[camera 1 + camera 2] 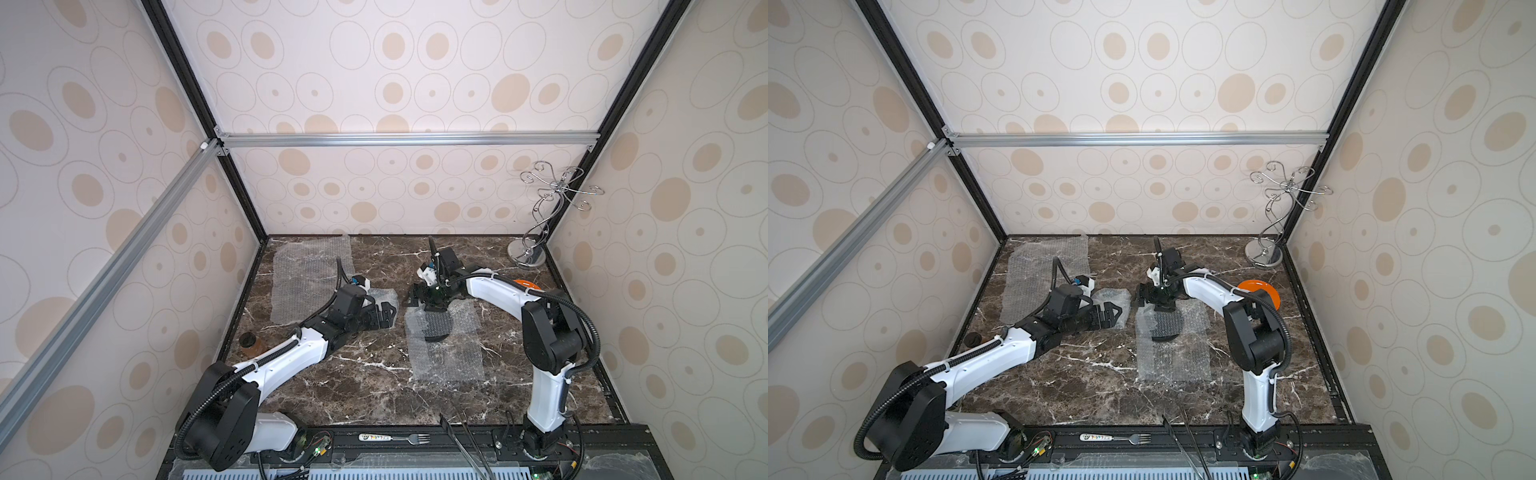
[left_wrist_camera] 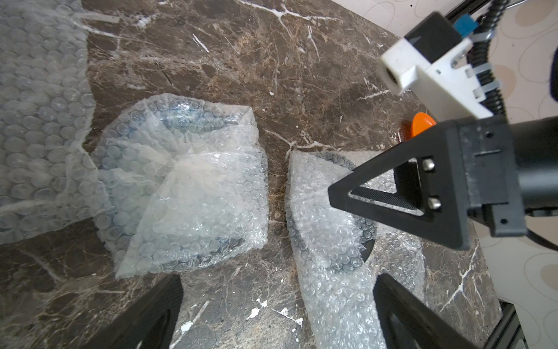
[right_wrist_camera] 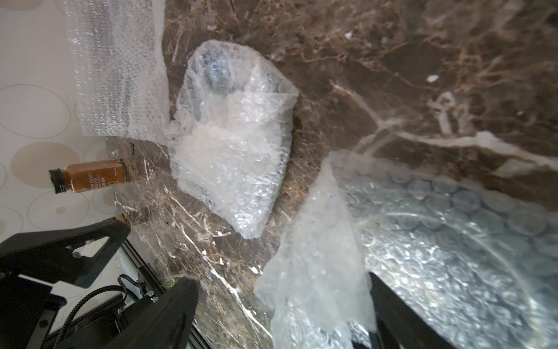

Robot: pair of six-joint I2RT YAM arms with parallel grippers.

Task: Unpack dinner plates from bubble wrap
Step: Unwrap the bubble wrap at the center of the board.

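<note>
A dark grey dinner plate (image 1: pixel 436 328) (image 1: pixel 1166 327) lies half covered on an unfolded bubble wrap sheet (image 1: pixel 451 357) mid-table. My right gripper (image 1: pixel 422 302) (image 3: pixel 283 302) hovers at its far edge, open, with a raised flap of that wrap (image 3: pixel 317 266) loose between its fingers. The plate (image 3: pixel 453 256) shows through the bubbles. A second, fully wrapped bundle (image 1: pixel 384 296) (image 2: pixel 187 187) (image 3: pixel 232 145) sits to the left. My left gripper (image 1: pixel 388 316) (image 2: pixel 277 302) is open just in front of it, holding nothing. An orange plate (image 1: pixel 1260 289) (image 2: pixel 422 122) lies bare behind the right arm.
An empty flat bubble wrap sheet (image 1: pixel 311 274) lies at the back left. A chrome wire stand (image 1: pixel 536 232) fills the back right corner. A brown spice bottle (image 1: pixel 251 345) (image 3: pixel 90 178) stands by the left wall. A fork (image 1: pixel 395 437) and tongs (image 1: pixel 469 444) rest on the front rail.
</note>
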